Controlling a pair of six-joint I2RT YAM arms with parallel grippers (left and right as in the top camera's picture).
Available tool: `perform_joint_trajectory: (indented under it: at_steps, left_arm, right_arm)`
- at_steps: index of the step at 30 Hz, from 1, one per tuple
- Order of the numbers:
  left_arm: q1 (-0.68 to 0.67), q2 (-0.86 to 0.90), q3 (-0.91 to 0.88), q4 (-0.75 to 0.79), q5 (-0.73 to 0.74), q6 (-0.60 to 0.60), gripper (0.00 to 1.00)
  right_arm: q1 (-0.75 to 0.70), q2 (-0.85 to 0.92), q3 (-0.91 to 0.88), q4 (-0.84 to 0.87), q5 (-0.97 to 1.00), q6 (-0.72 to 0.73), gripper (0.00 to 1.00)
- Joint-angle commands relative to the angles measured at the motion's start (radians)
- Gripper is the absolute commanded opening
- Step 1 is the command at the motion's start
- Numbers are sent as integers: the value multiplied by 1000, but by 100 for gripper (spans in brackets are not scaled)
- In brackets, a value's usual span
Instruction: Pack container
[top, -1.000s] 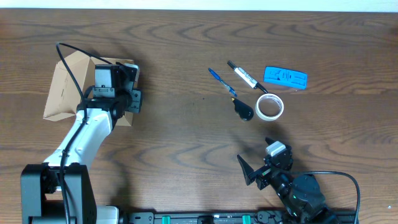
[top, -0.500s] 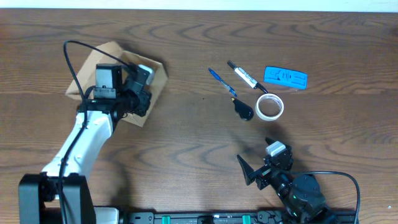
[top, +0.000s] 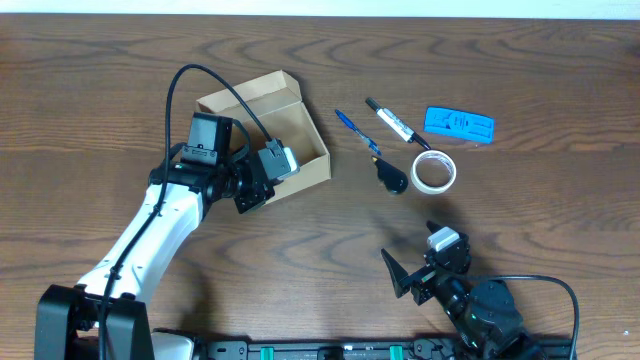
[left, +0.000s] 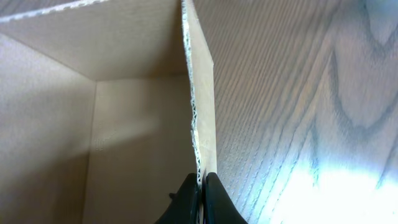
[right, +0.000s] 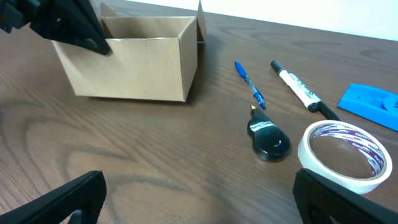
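The brown cardboard box (top: 262, 112) stands open, top up, turned at a slant; it looks empty inside.

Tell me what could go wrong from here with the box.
1. The left gripper pinches only one thin wall of the container, so the cardboard may bend or slip from the fingers.
2. The arm's black cable drapes over the container's open top and might snag or block items going in.
3. The blue pen lies close to the container's right corner; a slide that way could roll it away.
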Motion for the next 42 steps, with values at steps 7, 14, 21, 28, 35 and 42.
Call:
perform_joint_trajectory:
  at_steps: [7, 14, 21, 28, 35, 42]
  left_arm:
    - [2, -6, 26, -104, 73, 160, 6]
    - [2, -7, 26, -114, 72, 133, 5]
    - [2, -7, 26, -187, 72, 183, 6]
    - [-4, -7, 26, -225, 72, 213, 6]
    - [-38, -6, 26, -229, 66, 213, 6]
    - [-47, -7, 26, -237, 61, 211, 7]
  right_arm:
    - [-9, -5, -5, 1, 7, -13, 99]
    - [-9, -5, -5, 1, 7, -13, 99]
    - [-9, -5, -4, 1, 7, -13, 99]
    - [-9, -5, -5, 1, 7, -13, 99]
    - [-9, -5, -5, 1, 7, -13, 99]
    - [-9, -5, -5, 1, 7, -13, 99]
